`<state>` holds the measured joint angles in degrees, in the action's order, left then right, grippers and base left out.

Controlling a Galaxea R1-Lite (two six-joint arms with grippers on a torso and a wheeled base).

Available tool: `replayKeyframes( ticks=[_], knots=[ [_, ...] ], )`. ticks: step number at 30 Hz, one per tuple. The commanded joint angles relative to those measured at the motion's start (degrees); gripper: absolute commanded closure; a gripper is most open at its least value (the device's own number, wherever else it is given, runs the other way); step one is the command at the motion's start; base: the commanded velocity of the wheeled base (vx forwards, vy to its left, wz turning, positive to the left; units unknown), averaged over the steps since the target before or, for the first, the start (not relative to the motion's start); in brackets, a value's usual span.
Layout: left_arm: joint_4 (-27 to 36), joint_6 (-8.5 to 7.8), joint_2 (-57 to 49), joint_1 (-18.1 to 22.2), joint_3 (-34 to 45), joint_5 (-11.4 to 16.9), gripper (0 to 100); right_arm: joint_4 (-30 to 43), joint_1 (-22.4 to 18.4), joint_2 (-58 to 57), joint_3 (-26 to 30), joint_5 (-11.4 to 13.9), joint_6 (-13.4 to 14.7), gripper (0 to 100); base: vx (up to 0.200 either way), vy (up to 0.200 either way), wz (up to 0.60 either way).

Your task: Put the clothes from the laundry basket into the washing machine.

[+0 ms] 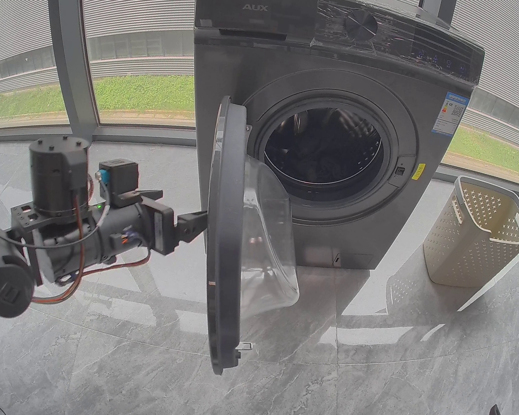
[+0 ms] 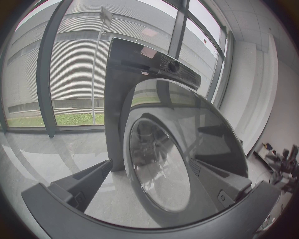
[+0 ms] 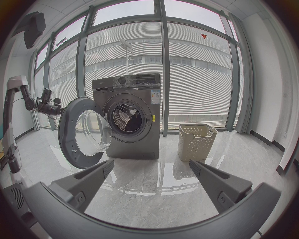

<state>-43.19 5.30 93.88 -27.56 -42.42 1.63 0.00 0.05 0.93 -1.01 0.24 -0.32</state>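
A grey front-loading washing machine (image 1: 326, 132) stands ahead with its round door (image 1: 227, 238) swung wide open toward me. Dark clothes lie inside the drum (image 1: 320, 153). My left gripper (image 1: 197, 222) is open against the outer face of the door, whose glass (image 2: 158, 165) sits between its spread fingers (image 2: 93, 174). The cream laundry basket (image 1: 480, 234) stands on the floor right of the machine, and I see no clothes in it. My right gripper (image 1: 513, 408) hangs open low at the right, far from both; the machine (image 3: 130, 115) and basket (image 3: 196, 141) lie beyond its fingers (image 3: 218, 180).
Glossy grey tile floor (image 1: 343, 386) spreads open in front of the machine. Tall windows with dark frames (image 1: 67, 41) run behind it. The open door juts out over the floor between my left arm and the drum opening.
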Motion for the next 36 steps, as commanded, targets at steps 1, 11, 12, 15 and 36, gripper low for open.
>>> replayKeyframes(
  ticks=[1,11,12,15,36],
  knots=[
    [-1.9,3.31,8.9,-2.8,-6.8,-1.8,0,0.0,0.0,-0.4,0.9,0.0,0.0,0,0.000,0.000,0.00],
    [-1.9,3.49,14.2,-3.9,-13.2,-2.1,0,0.0,0.0,-0.4,0.9,0.0,0.0,0,0.000,0.000,0.00],
    [-1.7,3.49,15.0,-3.9,-14.8,-2.1,0,0.0,0.0,-0.4,0.9,0.0,0.0,0,0.000,0.000,0.00],
    [-0.8,3.49,17.7,-4.5,-20.9,-2.0,0,0.0,0.0,-0.4,0.9,0.0,0.0,0,0.000,0.000,0.00],
    [5.2,7.88,7.7,-5.7,-10.7,-5.1,0,0.0,0.0,-0.4,0.9,0.0,0.0,0,0.000,0.000,0.00]
  ],
)
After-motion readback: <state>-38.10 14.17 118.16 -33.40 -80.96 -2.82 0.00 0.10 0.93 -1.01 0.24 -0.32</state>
